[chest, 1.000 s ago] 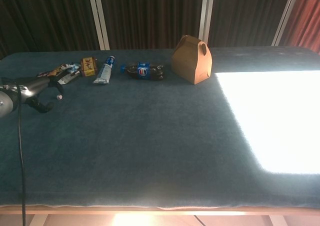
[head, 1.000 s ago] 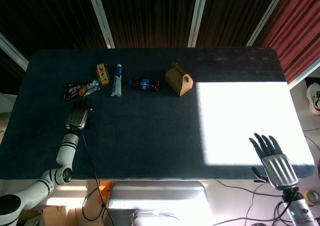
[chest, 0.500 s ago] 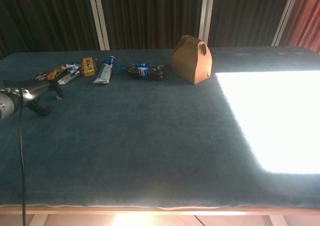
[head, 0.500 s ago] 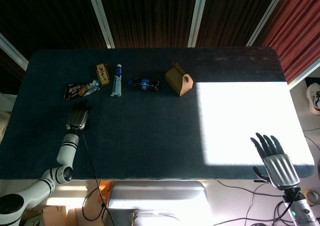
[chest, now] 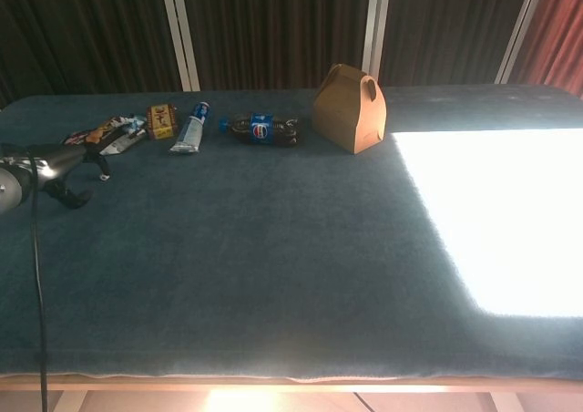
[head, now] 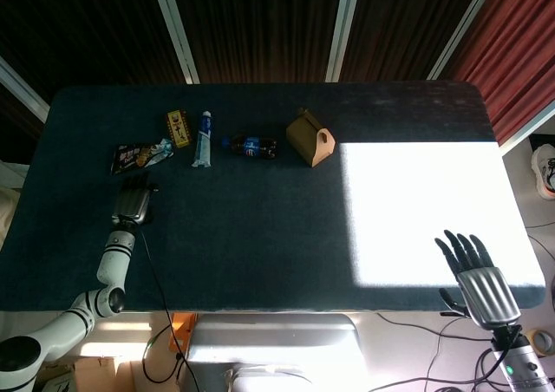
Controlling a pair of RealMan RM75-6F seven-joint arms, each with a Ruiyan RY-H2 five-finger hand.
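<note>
Reaching out low over the dark blue cloth of the bench (head: pixel 260 227), the left hand (head: pixel 133 201) lies palm-down with its fingers stretched toward a crinkled foil snack packet (head: pixel 141 155) just ahead of its fingertips; it holds nothing, and whether the fingertips brush the wrapper I cannot tell. In the chest view the same hand (chest: pixel 56 163) hovers close to the cloth, thumb hanging below, a pose that suits sliding onto a flat, thin packet. Beyond the packet and further from this hand lie a small yellow box (head: pixel 178 127), a white and blue tube (head: pixel 203 140), and a dark plastic cola bottle (head: pixel 251 147) on its side, spaced in a loose row so each can be taken alone. A tan cardboard gable box (head: pixel 310 138) with a cut-out handle stands past them. The right hand (head: pixel 475 275) hangs off the bench's near edge, well apart from everything, fingers spread and empty.
</note>
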